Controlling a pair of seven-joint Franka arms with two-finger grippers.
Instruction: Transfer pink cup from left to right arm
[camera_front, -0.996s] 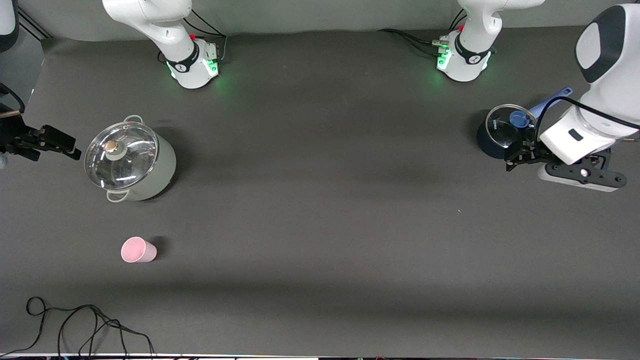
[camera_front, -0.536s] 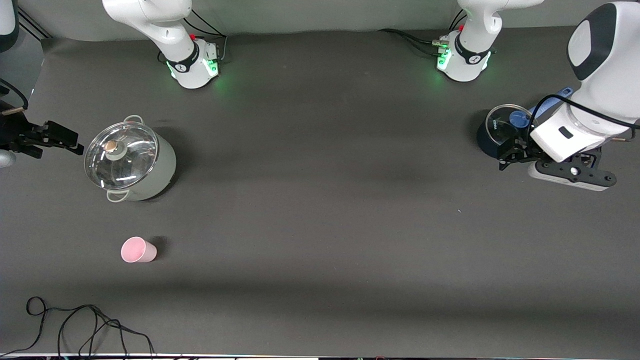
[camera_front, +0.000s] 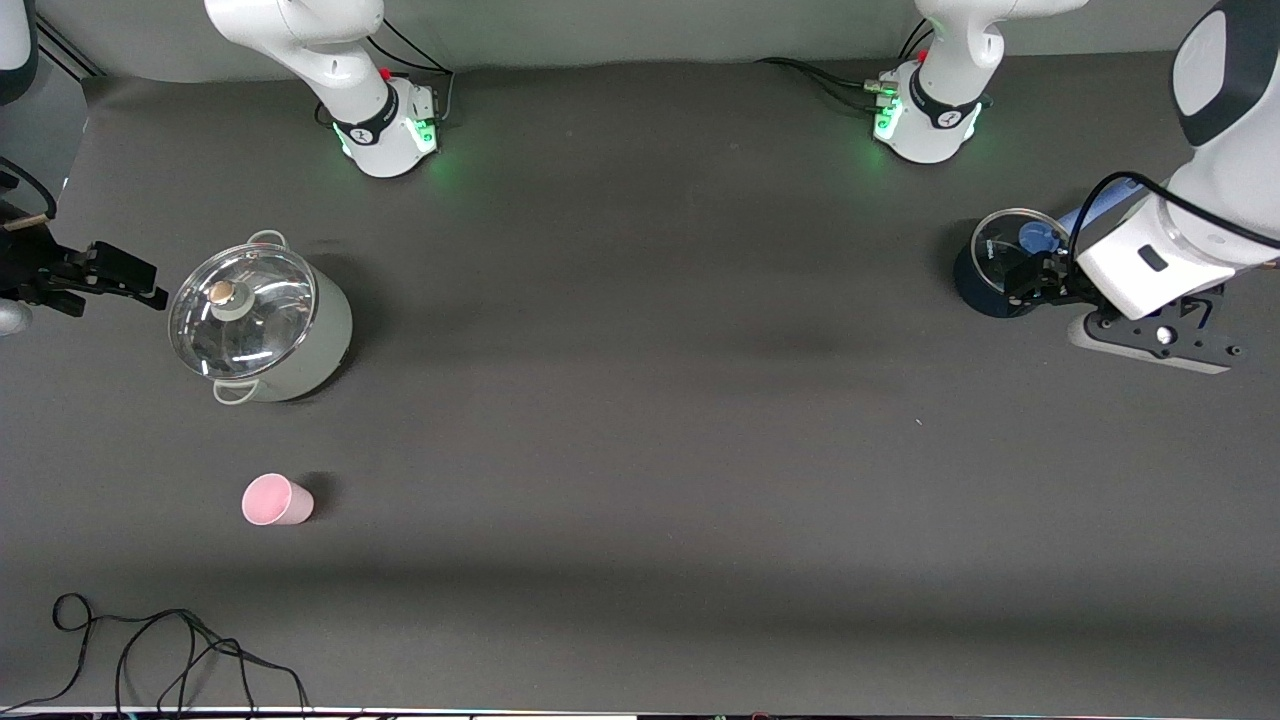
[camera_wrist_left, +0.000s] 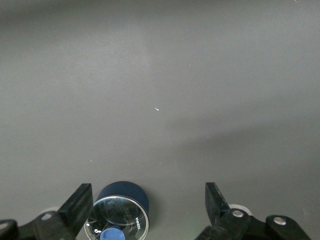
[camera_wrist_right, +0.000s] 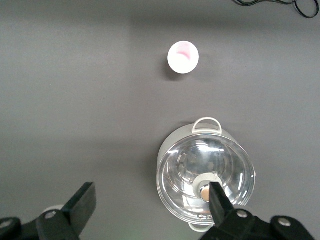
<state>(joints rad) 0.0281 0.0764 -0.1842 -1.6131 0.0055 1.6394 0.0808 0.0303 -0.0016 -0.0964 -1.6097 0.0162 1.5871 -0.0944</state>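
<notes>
Right now the pink cup (camera_front: 276, 500) stands on the bench (camera_front: 640, 420) at the right arm's end, nearer the front camera than the lidded steel pot (camera_front: 258, 325), with neither arm touching it. The right end effector (camera_front: 105, 278) hangs up in the air at the bench edge just beside that pot; its wrist view shows both fingers spread wide with nothing between them, the pot under one finger and the cup well apart from them. The left end effector (camera_front: 1035, 282) is over the dark blue pot with a glass lid (camera_front: 1005, 262) at the left arm's end, well apart from the cup, and its fingers are likewise wide apart and hold nothing.

The cup lying at the right arm's end would fit a handover already made and set down, or a cup that happens to lie on that side; the frames do not settle which.

As for risks, I judge the left end effector hangs high enough over the blue pot that a sideways sweep would clear its lid and the blue utensil (camera_front: 1095, 208) beside it. The cup is light and tapered, so a finger that lands off-centre would probably tip or roll it.

Compared with a second ago, the left end effector has drifted toward the robots' bases and tilted, after a dip toward mid-bench; the right one shifted slightly, and the cup has not moved
</notes>
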